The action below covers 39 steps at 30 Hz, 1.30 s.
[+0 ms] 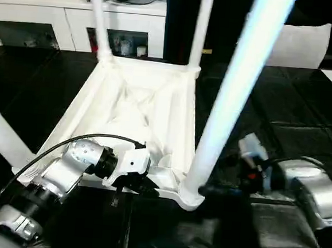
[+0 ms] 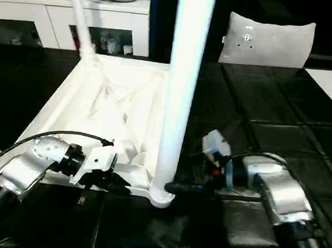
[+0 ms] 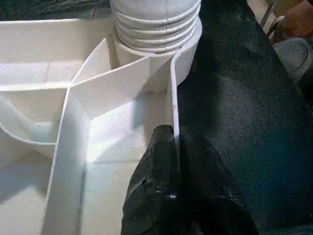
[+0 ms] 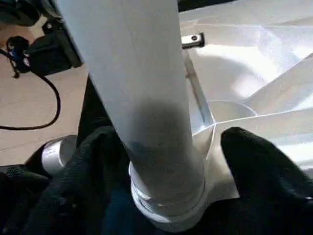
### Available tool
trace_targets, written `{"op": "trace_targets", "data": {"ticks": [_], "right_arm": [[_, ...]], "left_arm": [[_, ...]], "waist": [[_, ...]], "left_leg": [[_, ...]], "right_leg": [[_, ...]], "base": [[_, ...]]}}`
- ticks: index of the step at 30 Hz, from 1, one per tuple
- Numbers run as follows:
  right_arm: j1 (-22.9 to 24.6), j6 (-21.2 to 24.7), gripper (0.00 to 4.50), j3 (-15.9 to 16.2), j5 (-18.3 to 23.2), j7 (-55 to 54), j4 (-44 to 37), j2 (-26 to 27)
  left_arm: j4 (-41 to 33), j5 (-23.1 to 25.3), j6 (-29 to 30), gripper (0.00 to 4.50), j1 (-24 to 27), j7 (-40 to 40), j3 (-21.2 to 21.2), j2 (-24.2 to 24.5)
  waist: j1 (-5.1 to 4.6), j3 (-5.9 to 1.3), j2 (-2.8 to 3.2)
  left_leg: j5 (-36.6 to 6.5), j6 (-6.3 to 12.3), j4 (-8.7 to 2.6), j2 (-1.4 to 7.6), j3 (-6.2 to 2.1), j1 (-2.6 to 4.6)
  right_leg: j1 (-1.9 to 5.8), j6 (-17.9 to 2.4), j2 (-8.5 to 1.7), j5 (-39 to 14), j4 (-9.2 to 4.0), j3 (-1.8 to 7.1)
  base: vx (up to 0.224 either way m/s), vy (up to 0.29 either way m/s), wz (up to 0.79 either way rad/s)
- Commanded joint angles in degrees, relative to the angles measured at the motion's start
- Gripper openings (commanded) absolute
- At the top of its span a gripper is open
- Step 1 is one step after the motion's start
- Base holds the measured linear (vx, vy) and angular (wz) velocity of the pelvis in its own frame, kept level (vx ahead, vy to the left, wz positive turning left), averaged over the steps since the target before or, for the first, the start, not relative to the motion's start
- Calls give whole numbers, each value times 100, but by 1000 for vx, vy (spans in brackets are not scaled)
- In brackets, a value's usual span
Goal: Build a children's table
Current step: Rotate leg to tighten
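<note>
The left gripper was pinched shut on the near rim of the white plastic rectangular tabletop, which lay ribbed underside up on the black mat, apparently to steady it. At the near right corner socket stood a long tapered white tubular leg, upright. The right gripper straddled that leg's base, fingers spread either side, seemingly for twisting it home; whether they pressed it I cannot tell.
</note>
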Motion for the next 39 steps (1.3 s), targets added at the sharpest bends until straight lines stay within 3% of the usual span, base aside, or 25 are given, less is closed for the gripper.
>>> {"op": "trace_targets", "data": {"ticks": [1, 12, 17, 20, 22, 24, 25, 27, 29, 30, 32, 33, 34, 37, 39], "right_arm": [[-104, -44, 320, 66, -39, 128, 58, 3], [-166, -85, 235, 235, -50, 250, 261, 134], [127, 481, 207, 82, 331, 66, -203, 211], [333, 694, 206, 102, 164, -658, -544, 440], [390, 765, 205, 120, 26, -1067, -641, 595], [405, 844, 204, 67, -109, -1614, -668, 863], [395, 925, 204, -5, -165, -2009, -672, 1083], [362, 1224, 203, -123, -296, -2782, -757, 1503], [323, 1453, 201, -180, -461, -3421, -808, 1807], [260, 1449, 201, -241, -661, -3935, -721, 2023], [199, 1447, 200, -318, -850, -4470, -624, 2249], [175, 1441, 199, -354, -916, -4676, -577, 2340], [130, 1397, 199, -465, -1030, -5113, -460, 2553], [104, 1237, 199, -555, -1150, -5429, -353, 2708], [139, 979, 254, -594, -1213, -5433, -414, 2728]], "left_arm": [[-172, 5, -233, 0, -193, -228, -95, -96], [-96, 63, -334, 0, -183, -227, -148, -104], [-180, 43, -6, 0, -61, 189, 47, -184], [-336, 88, 393, 0, 19, 746, 186, -372], [-456, 59, 630, 0, 69, 987, 263, -484], [-620, 20, 906, 0, 131, 1238, 326, -632], [-739, 6, 1096, 0, 179, 1405, 357, -730], [-972, 22, 1543, 0, 268, 1849, 423, -1016], [-1130, 77, 1917, 0, 318, 2296, 491, -1289], [-1182, 142, 2106, 0, 325, 2591, 518, -1488], [-1230, 212, 2291, 0, 324, 2879, 538, -1676], [-1239, 243, 2353, 0, 318, 2995, 543, -1753], [-1204, 339, 2417, 0, 277, 3270, 539, -1951], [-1137, 485, 2396, 0, 214, 3544, 500, -2139], [-1187, 559, 2472, 0, 211, 3593, 476, -2171]], "waist": [[-17, -406, -24], [36, -407, -19], [43, -404, -14], [40, -377, 1], [2, -352, 13], [-29, -321, -3], [-128, -322, -2], [-236, -328, 16], [-373, -313, 14], [-405, -327, 18], [-537, -348, 23], [-579, -339, 32], [-585, -347, 6], [-598, -356, 33], [-574, -373, 55]], "left_leg": [[-684, 369, -403, 111, 80, -44], [-765, 317, -408, 109, 77, -44], [-757, 313, -413, 117, 75, -44], [-891, 235, -433, 113, 72, -28], [-1076, 147, -449, 86, 64, -30], [-1320, 112, -444, 42, 66, 17], [-1419, 43, -439, 14, 44, -8], [-1475, 41, -441, 3, 17, -22], [-1510, 23, -441, -4, 1, -50], [-1516, 21, -424, -17, 4, -27], [-1453, 90, -434, -17, -16, -79], [-1457, 134, -437, -18, -12, -81], [-1454, 157, -425, -29, -4, -58], [-1330, 261, -426, -28, 18, -37], [-1163, 314, -439, -7, 28, -56]], "right_leg": [[372, -933, -296, -1765, -387, 304], [380, -883, -290, -1852, -395, 298], [382, -906, -287, -1777, -389, 302], [372, -776, -294, -2074, -434, 301], [381, -623, -293, -2496, -480, 272], [343, -370, -289, -3089, -591, 225], [360, -181, -289, -3355, -637, 184], [369, -82, -278, -3408, -660, 140], [376, -40, -253, -3398, -693, 93], [365, -37, -257, -3402, -698, 87], [406, -75, -261, -3207, -690, 74], [380, -93, -249, -3161, -698, 88], [362, -108, -247, -3157, -712, 88], [341, -213, -250, -2973, -695, 134], [353, -318, -247, -2650, -638, 179]], "base": [[0, 0, 0], [0, 0, 0], [0, 0, 0], [0, 0, 0], [0, 0, 0], [0, 0, 0], [0, 0, 0], [0, 0, 0], [0, 0, 0], [0, 0, 0], [0, 0, 0], [0, 0, 0], [0, 0, 0], [0, 0, 0], [0, 0, 0]]}}
